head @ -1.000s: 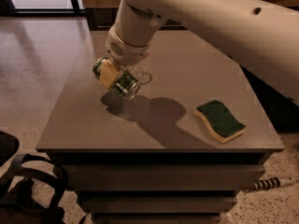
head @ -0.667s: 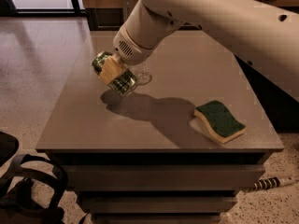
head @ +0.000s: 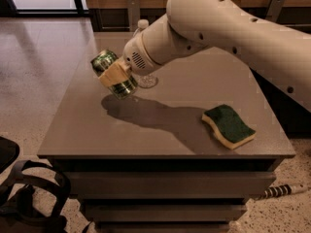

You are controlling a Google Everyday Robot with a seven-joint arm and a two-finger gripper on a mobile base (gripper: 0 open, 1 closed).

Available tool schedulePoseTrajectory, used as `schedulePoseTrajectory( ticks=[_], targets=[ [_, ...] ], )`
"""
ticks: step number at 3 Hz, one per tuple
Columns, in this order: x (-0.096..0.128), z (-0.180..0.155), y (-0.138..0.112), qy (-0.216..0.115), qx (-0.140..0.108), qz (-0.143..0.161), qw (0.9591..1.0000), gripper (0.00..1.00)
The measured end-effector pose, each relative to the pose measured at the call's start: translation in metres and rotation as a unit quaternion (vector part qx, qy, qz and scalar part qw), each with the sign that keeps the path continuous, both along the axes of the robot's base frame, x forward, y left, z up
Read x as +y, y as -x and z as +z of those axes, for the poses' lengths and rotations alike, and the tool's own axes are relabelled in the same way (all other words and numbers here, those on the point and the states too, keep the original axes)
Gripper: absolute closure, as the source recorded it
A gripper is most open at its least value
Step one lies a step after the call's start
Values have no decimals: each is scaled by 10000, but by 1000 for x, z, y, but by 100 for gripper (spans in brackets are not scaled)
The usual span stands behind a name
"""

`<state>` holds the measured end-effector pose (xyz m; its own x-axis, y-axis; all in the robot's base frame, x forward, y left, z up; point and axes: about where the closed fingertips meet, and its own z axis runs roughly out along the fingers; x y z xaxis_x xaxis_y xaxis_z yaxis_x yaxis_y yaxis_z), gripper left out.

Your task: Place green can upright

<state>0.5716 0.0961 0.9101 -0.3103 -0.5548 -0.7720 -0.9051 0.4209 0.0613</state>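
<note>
The green can is dark green with shiny silver ends. It is held tilted, lifted above the left part of the grey table. My gripper is shut on the green can, with a tan finger across its side. The white arm reaches in from the upper right. The can's shadow falls on the table below and to the right of it.
A green and yellow sponge lies on the right part of the table. A clear plastic bottle with a white cap stands behind the arm, mostly hidden. A dark chair is at the lower left on the floor.
The arm has lifted the can higher off the table, and the wrist has swung so the can's end points more up and left.
</note>
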Motion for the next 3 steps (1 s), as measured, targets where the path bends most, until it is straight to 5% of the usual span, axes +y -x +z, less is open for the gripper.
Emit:
schedulePoseTrajectory(
  ticks=[1, 2, 3],
  targets=[
    [15, 5, 5, -434, -652, 144, 9968, 100],
    [32, 4, 6, -667, -901, 320, 9932, 100],
    [54, 0, 6, -805, -888, 572, 9911, 100]
  ],
)
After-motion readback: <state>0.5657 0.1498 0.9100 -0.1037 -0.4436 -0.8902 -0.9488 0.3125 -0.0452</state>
